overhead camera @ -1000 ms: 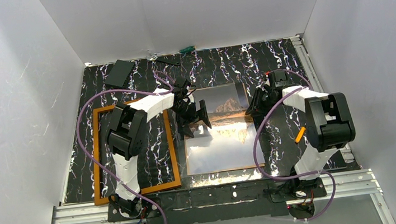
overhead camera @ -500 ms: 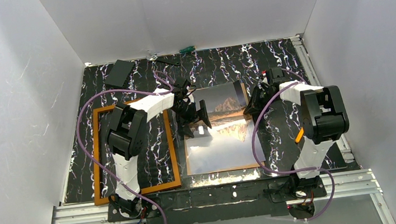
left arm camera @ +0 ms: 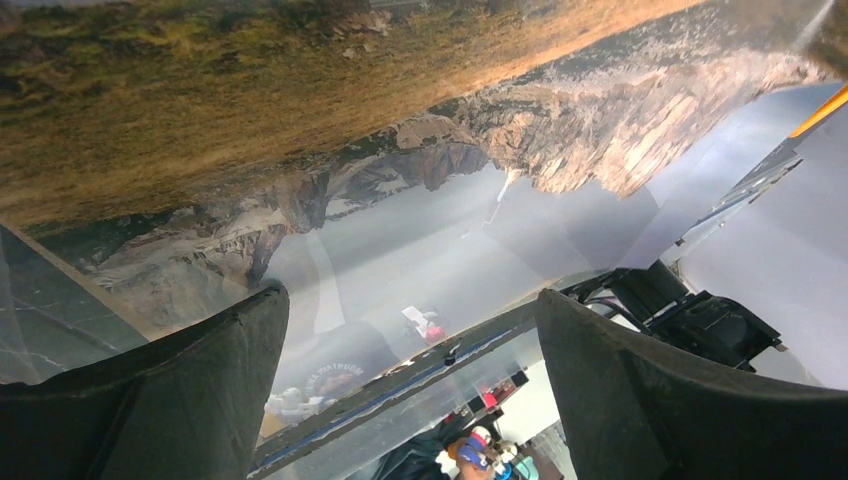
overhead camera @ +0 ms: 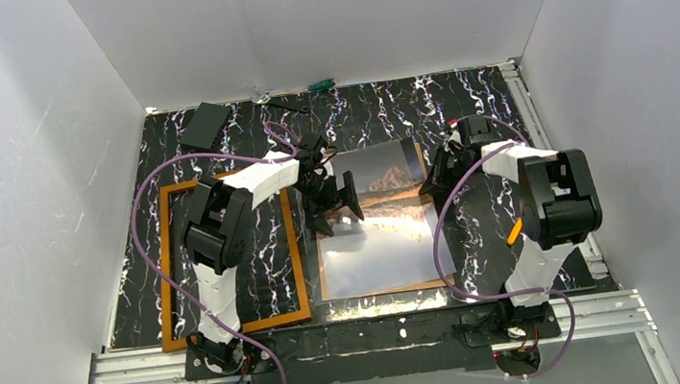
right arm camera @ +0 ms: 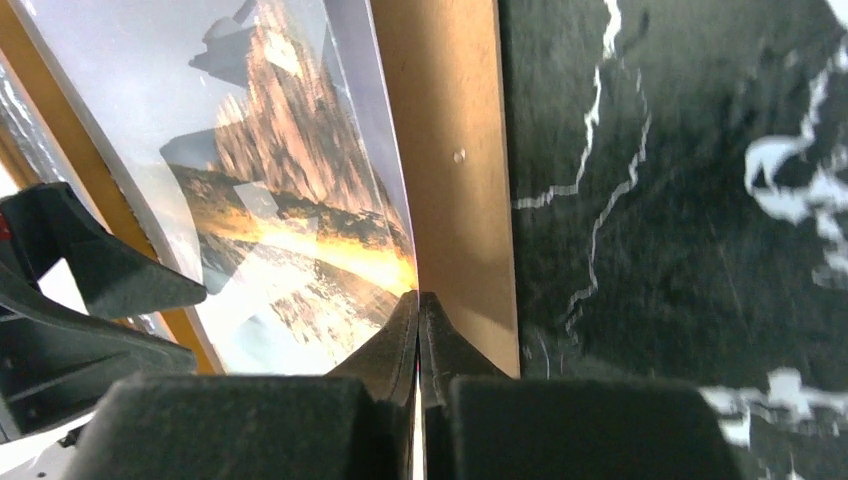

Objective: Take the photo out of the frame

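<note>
Currently the photo (overhead camera: 376, 246) lies face up on the surface (overhead camera: 385, 110) between my arms. The frame (overhead camera: 165, 260) sits apart from it on the left, under the left arm, with only bare surface inside its rails. I judge the task far from done.

My right hand (right arm camera: 418, 310) is clenched tight, with its tips at the photo's right edge, where the glossy print meets a brown strip of board. I can't tell whether anything is pinched between the fingers. My left hand (left arm camera: 410, 310) is released, fingers wide, over the photo's far-left part.

If the right hand does grip a thin layer, lifting could peel the print from its board or crease it. If it grips nothing, a pull would slip off and nudge the photo sideways. The left hand, if it drops, could scuff the glossy face.

Only the top view shows the frame and how far it lies from the photo. Only the right wrist view shows the seam at the fingertips. The left wrist view shows glare and reflections on the print, which the top view barely hints at.
</note>
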Robot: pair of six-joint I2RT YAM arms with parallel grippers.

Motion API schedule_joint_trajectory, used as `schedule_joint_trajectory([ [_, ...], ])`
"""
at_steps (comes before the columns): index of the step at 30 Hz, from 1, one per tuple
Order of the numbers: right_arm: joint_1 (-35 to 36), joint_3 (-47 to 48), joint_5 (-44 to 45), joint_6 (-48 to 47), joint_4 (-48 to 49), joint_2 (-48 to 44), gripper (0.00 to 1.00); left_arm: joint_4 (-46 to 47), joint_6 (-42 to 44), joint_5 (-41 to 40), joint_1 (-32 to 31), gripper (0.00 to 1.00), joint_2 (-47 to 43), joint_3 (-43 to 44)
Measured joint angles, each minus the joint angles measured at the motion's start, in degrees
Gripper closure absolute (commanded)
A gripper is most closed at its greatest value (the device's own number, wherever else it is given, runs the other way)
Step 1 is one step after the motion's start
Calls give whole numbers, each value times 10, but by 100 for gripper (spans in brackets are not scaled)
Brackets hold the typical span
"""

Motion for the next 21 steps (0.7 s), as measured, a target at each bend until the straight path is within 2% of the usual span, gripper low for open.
schedule_joint_trajectory([
  [11, 3, -73, 136, -32, -52, -181, 99, -13, 0, 9, 3, 4, 0, 15],
  [16, 8, -73, 192, -40, -80, -201, 99, -20, 0, 11, 16, 4, 0, 15],
  [21, 21, -31, 272, -42, -165, -209, 99, -19, -1, 22, 25, 4, -7, 7],
])
